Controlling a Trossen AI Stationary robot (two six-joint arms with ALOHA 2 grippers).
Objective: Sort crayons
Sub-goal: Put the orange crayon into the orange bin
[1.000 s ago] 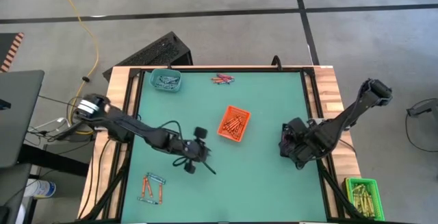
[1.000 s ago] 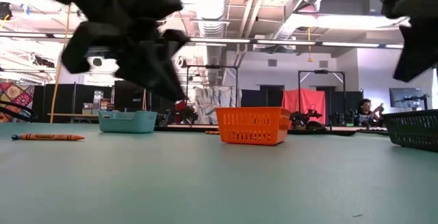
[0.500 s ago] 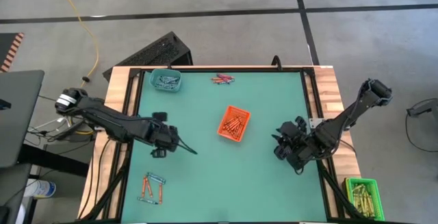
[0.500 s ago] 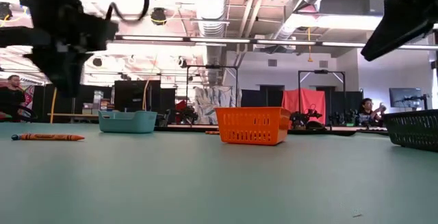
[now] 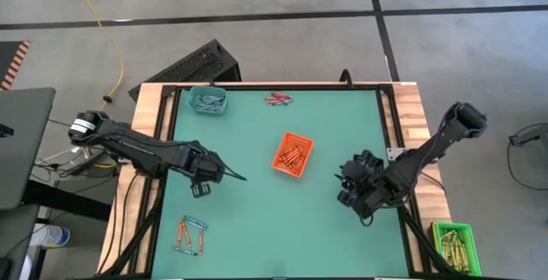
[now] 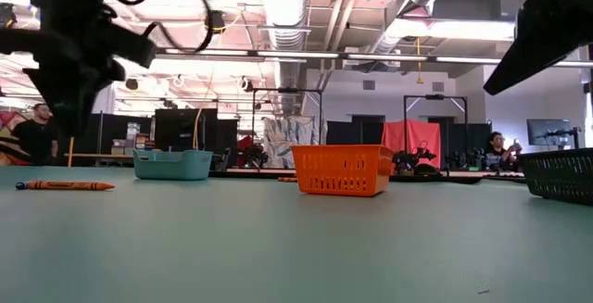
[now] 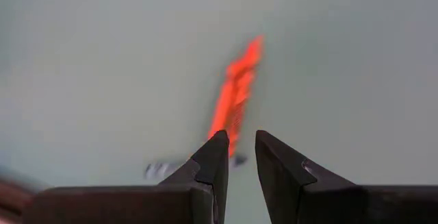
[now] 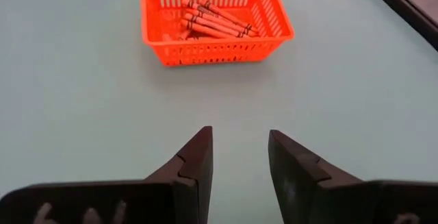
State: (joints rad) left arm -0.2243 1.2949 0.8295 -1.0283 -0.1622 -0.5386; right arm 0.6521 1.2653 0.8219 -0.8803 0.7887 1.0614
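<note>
A: Where are the crayons lying?

B: Loose orange and grey crayons (image 5: 190,235) are lying on the green table (image 5: 257,220) near its front-left corner. In the low view one orange crayon (image 6: 65,185) is lying flat at the left. A few pink ones (image 5: 278,99) are lying at the far edge. Orange crayons are filling the orange tray (image 5: 293,154) at the centre, and grey ones are sitting in the teal tray (image 5: 207,100) at the far-left corner. A green basket (image 5: 452,241) of yellow-olive sticks is standing off the table at the front right.

A: What is the left gripper doing?

B: The left gripper (image 5: 204,181) is hovering over the mat just beyond the loose crayons. Its wrist view is showing the fingers (image 7: 212,166) standing slightly apart with nothing between them, above blurred orange crayons.

A: And the right gripper?

B: The right gripper (image 5: 349,187) is hanging over the table's right side, facing the orange tray (image 8: 212,20). Its fingers (image 8: 195,166) are standing open and holding nothing.
</note>
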